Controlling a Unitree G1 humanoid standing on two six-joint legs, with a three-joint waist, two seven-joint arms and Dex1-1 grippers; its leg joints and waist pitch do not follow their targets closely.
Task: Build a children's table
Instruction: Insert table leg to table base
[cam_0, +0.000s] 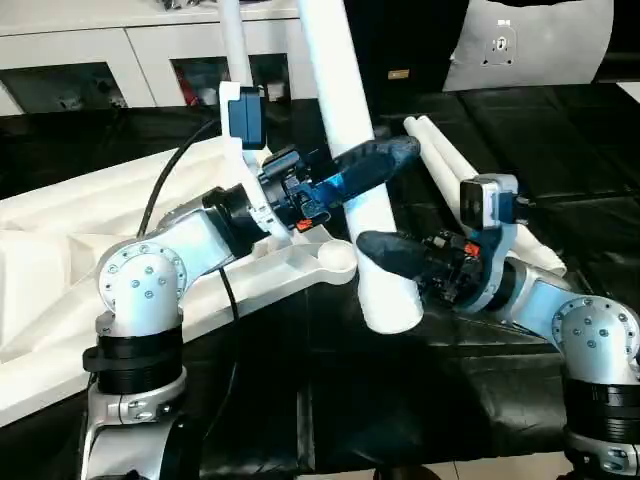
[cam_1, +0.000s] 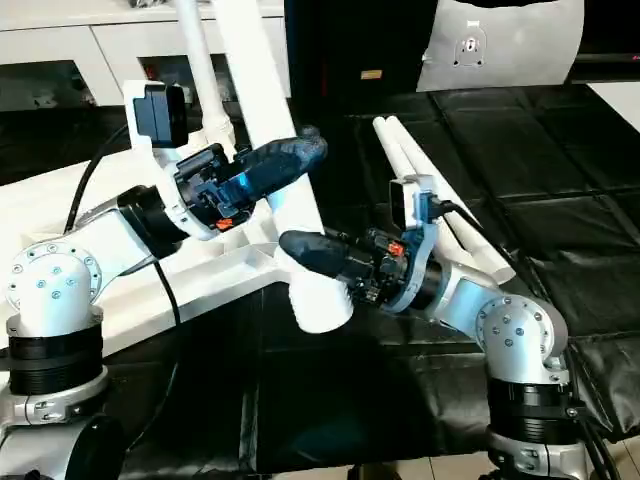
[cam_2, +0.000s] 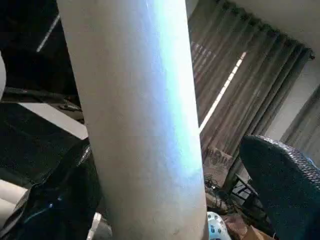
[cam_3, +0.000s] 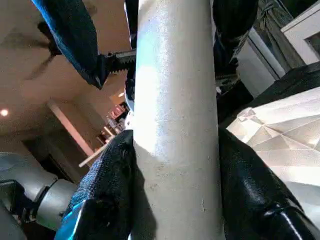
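The middle was pretty much blocked by the thick white plastic tube leg (cam_0: 345, 150), tilted and clamped near its lower end by the right gripper (cam_1: 315, 262), while the left gripper's (cam_0: 375, 175) spread black fingers were set around it higher up. Passage on the left was cut off by the upturned white ribbed table top (cam_0: 60, 250) with its round corner socket (cam_0: 335, 258). More room was left on the black-covered work table (cam_1: 560, 170), apart from two white tube legs (cam_1: 430, 190) laid side by side.
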